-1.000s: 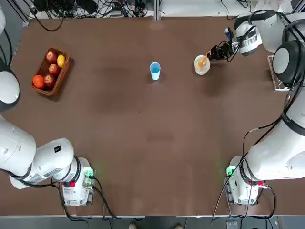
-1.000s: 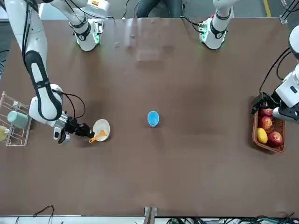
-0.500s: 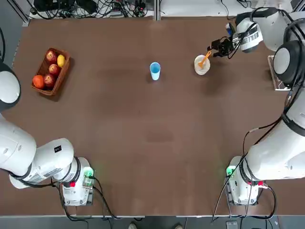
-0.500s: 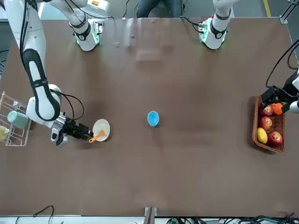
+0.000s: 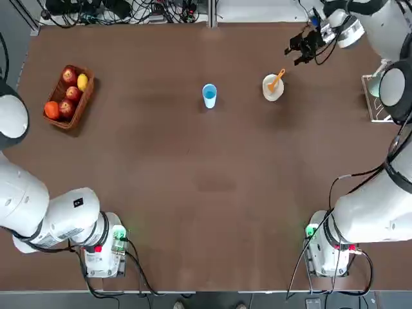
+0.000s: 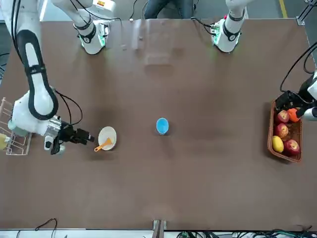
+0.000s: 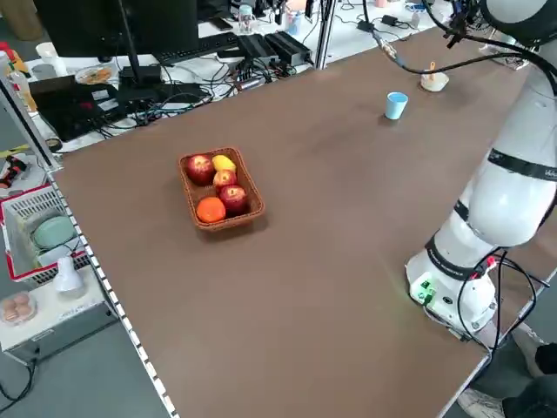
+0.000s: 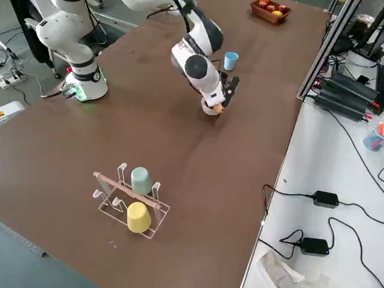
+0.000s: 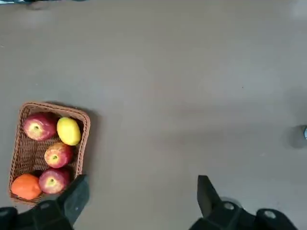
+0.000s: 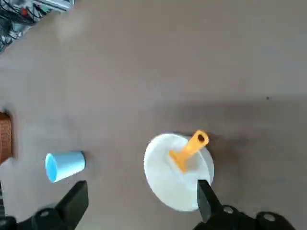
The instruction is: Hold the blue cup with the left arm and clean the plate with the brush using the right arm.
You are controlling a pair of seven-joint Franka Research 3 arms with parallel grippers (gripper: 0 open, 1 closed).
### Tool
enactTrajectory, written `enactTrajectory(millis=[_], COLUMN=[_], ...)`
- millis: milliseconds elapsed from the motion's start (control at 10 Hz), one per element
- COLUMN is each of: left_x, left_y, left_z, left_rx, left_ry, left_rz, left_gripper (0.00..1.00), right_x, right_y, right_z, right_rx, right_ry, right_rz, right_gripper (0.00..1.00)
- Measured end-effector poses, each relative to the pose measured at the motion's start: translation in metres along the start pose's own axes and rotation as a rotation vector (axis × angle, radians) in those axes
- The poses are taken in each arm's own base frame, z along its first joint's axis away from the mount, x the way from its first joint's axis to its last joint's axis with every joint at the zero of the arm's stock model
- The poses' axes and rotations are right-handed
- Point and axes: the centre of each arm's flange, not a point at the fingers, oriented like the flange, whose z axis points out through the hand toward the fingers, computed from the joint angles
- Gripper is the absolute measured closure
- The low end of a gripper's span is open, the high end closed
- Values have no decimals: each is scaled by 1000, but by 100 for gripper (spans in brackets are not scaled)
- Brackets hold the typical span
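The blue cup [image 5: 209,95] stands upright near the far middle of the table, with nothing touching it. To its right sits the plate [image 5: 271,90], and the orange brush [image 5: 276,80] lies across it, leaning on the rim. My right gripper [image 5: 297,51] hovers open just beyond the plate, apart from the brush; its wrist view shows the plate [image 10: 177,175], brush [image 10: 189,149] and cup [image 10: 64,166] below empty fingers. My left gripper [image 6: 289,100] hangs open above the fruit basket [image 6: 284,133], far from the cup.
The wicker basket [image 5: 68,96] of apples, an orange and a lemon sits at the far left. A wire rack [image 8: 129,201] holding a teal and a yellow cup stands at the right edge. Monitors and cables crowd the bench beyond the table.
My right gripper opened, let go of the brush and drew back from the plate toward the far right. The brush stays on the plate. The left gripper shifted slightly over the basket.
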Motion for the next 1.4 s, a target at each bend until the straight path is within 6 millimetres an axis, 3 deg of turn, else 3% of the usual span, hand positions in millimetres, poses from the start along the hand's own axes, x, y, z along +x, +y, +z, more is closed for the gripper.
enactTrajectory(millis=[200, 400, 700, 900, 1200, 1400], left_x=[-1, -3, -7, -10, -11, -9], left_y=[6, 18, 26, 39, 40, 37], left_z=[-6, -10, -15, -20, -20, -14], left_rx=[9, 10, 28, 30, 20, 19], left_ry=[-17, -30, -44, -57, -63, -76], left_rz=[5, 17, 22, 30, -17, -24], left_gripper=[0, 0, 0, 0, 0, 0], right_x=[9, 7, -13, -30, -65, -94], right_y=[-45, -90, -124, -140, -179, -190], right_z=[-66, -140, -220, -252, -284, -301], right_rx=[-176, -361, -494, -529, -541, -556], right_ry=[-129, -124, 0, 58, 99, 79], right_rz=[79, 94, 62, 45, 2, 7], right_gripper=[0, 0, 0, 0, 0, 0])
